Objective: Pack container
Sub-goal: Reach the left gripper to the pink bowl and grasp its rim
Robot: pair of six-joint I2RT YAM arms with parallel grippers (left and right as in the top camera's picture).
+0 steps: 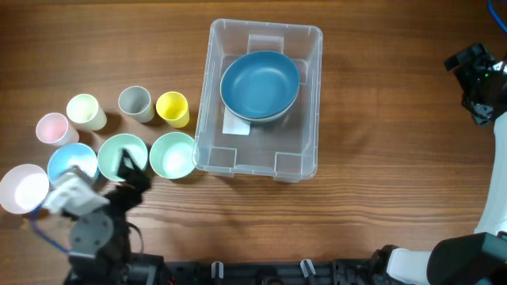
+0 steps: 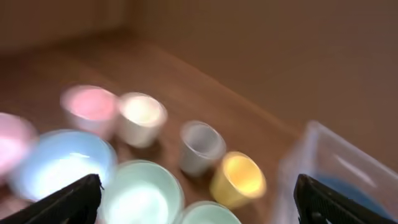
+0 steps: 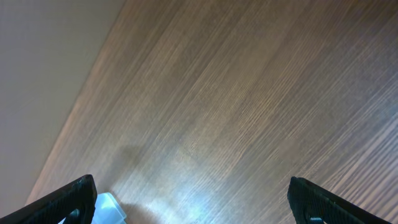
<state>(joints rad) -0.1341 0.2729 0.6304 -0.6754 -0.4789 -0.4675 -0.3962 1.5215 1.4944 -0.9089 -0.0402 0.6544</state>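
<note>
Overhead, the container [image 1: 314, 95] sits upright on the wooden table [image 1: 380, 198], a little right of the middle, with its top open. A dark blue bowl [image 1: 259, 85] rests inside it toward the far end, overlapping the white label [image 1: 234, 124] on the base.

Left of the container stands a cluster of small vessels. A yellow cup [image 1: 172, 108] is nearest its wall. A grey cup [image 1: 135, 103], a cream cup [image 1: 85, 112] and a pink cup [image 1: 52, 128] follow in an uneven row. Nearer to me, a mint bowl [image 1: 173, 155] lies just beside the container's near left corner, with a second mint bowl [image 1: 123, 154] next to it. Beyond those come a light blue bowl [image 1: 71, 162] and a pale pink bowl [image 1: 24, 188] at the far left.

My left gripper [image 2: 198, 202] hangs above the second mint bowl and the light blue bowl. The left wrist view is blurred, but it shows my two fingertips at opposite edges of the frame, so my jaws are spread wide and grip nothing. The cups and a corner of the container lie ahead of them.

My right gripper [image 3: 194, 202] is well apart from all of this, out at the right side of the table. Its jaws are likewise parted wide and hold nothing, with plain wood grain below them.
</note>
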